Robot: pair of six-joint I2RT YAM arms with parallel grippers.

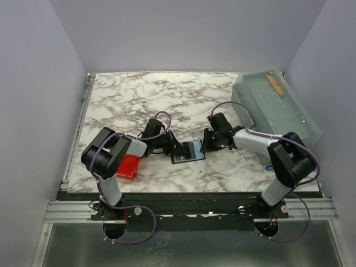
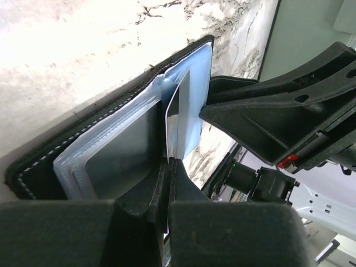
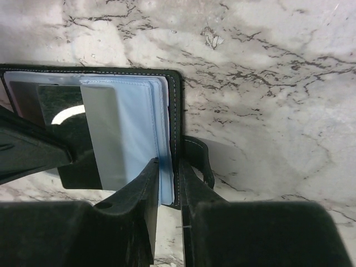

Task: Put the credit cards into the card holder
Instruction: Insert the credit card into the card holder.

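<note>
Both arms reach inward; left tool (image 2: 168,162) and right tool (image 3: 169,167) seemingly pinched shut.

The card holder (image 1: 187,151) lies open at the centre of the top view. It is black with pale stitching, and its clear bluish sleeves are fanned upward. A grey credit card (image 2: 177,119) stands on edge, partly slid between two sleeves.

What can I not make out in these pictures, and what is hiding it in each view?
The red tray: top view, the left arm covers most of it, contents hidden.
The card in the left end effector: left wrist view, nearly edge-on, its face unreadable.
A small blue thing by the right arm: top view, too small to identify.
</note>
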